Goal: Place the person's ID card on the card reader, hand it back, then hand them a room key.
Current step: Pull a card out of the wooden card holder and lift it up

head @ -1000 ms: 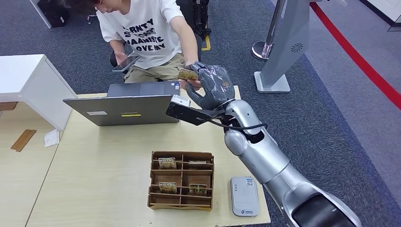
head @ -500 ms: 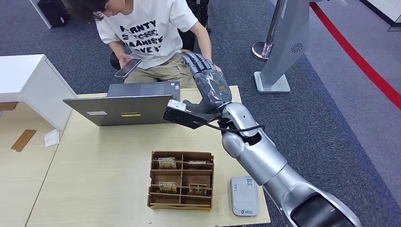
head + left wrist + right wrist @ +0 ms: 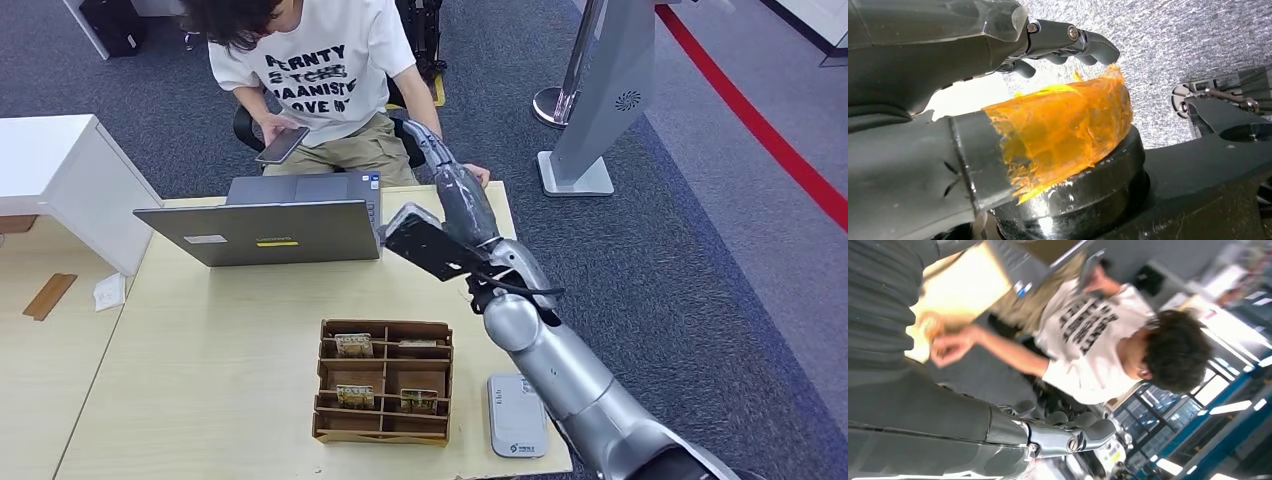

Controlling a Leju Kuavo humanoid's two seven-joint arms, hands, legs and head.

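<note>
Beyond the desk's far edge, right hand [image 3: 450, 178] extends with fingers straight and empty; the person's hand [image 3: 950, 346] holds the card; withdraw slowly toward the key box [image 3: 383, 381].

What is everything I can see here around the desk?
Table: one, pale wood, centre.
Laptop: one, grey, open, table's far side.
Card box: one, brown, compartments holding cards, table's near side.
Card reader: one, white, right of box.
Person: one, white printed shirt, seated behind the table.
Phone: one, dark, in person's hand.
Card: one, yellowish, in person's other hand.
White cabinet: one, left.
Right hand: one, grey, extended toward person, empty.
Left hand: one, grey, holding nothing.
</note>
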